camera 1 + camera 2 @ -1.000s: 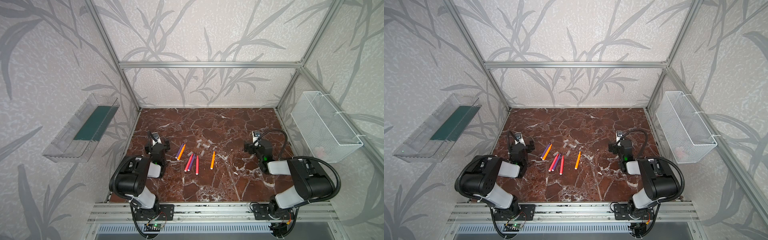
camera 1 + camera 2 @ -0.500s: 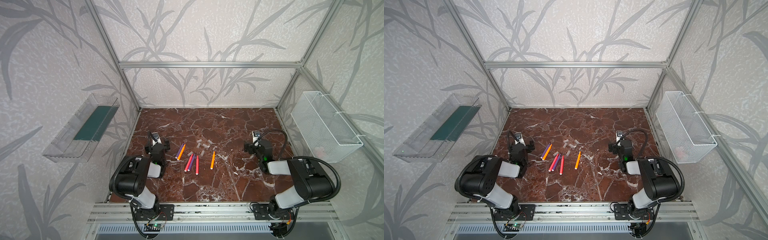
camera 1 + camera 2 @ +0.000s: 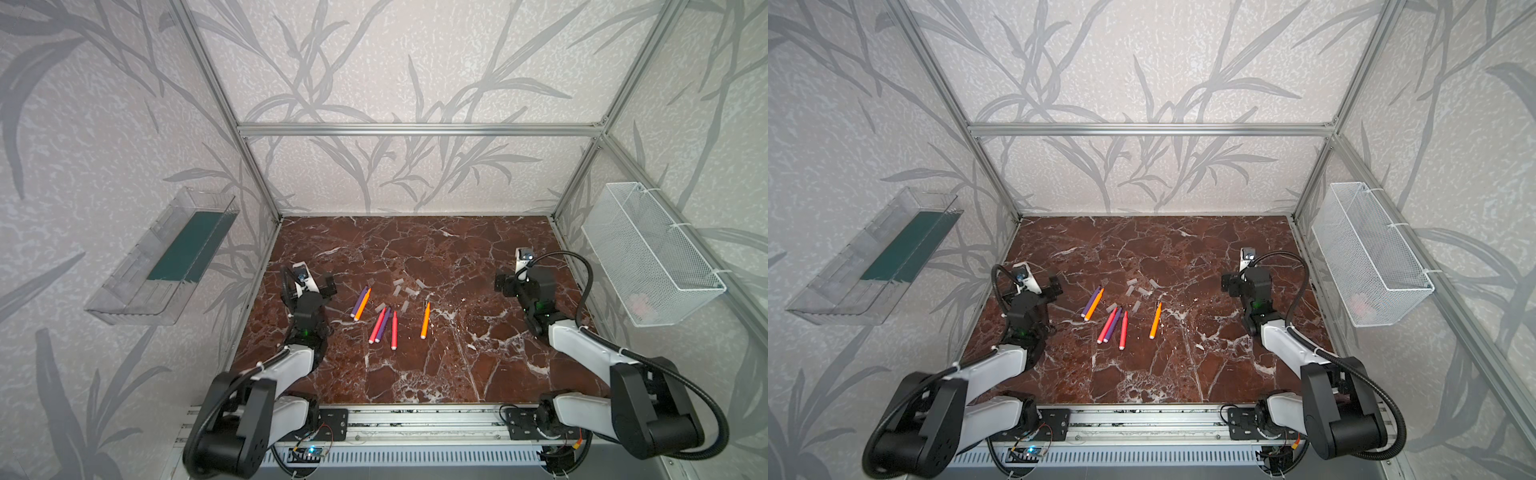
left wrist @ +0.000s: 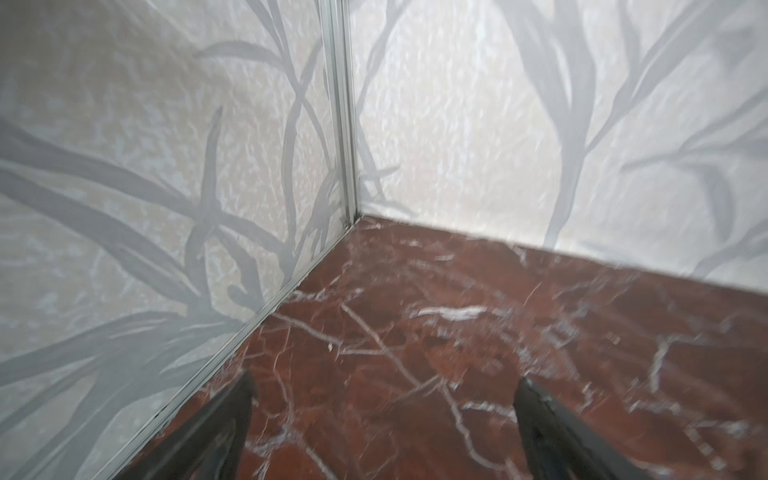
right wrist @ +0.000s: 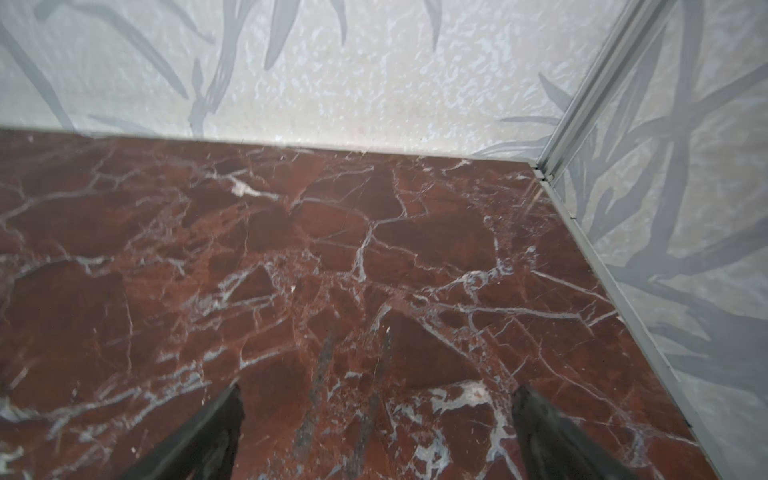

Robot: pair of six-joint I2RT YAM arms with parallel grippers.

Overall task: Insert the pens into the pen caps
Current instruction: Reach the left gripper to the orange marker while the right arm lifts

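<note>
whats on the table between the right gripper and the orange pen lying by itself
Nothing. In both top views the stretch of table from the right gripper to that orange pen is bare marble.

You have a reddish-brown marble tabletop with white veins [image 3: 415,374], boxed in by pale wallpapered walls with a grey leaf pattern [image 3: 415,62] and a silver aluminium frame [image 3: 415,129]. On the left wall hangs a clear plastic tray [image 3: 124,307] with a dark green liner [image 3: 187,249]. On the right wall hangs a white wire-mesh basket [image 3: 648,257] holding something pinkish, too blurred to identify.
</note>
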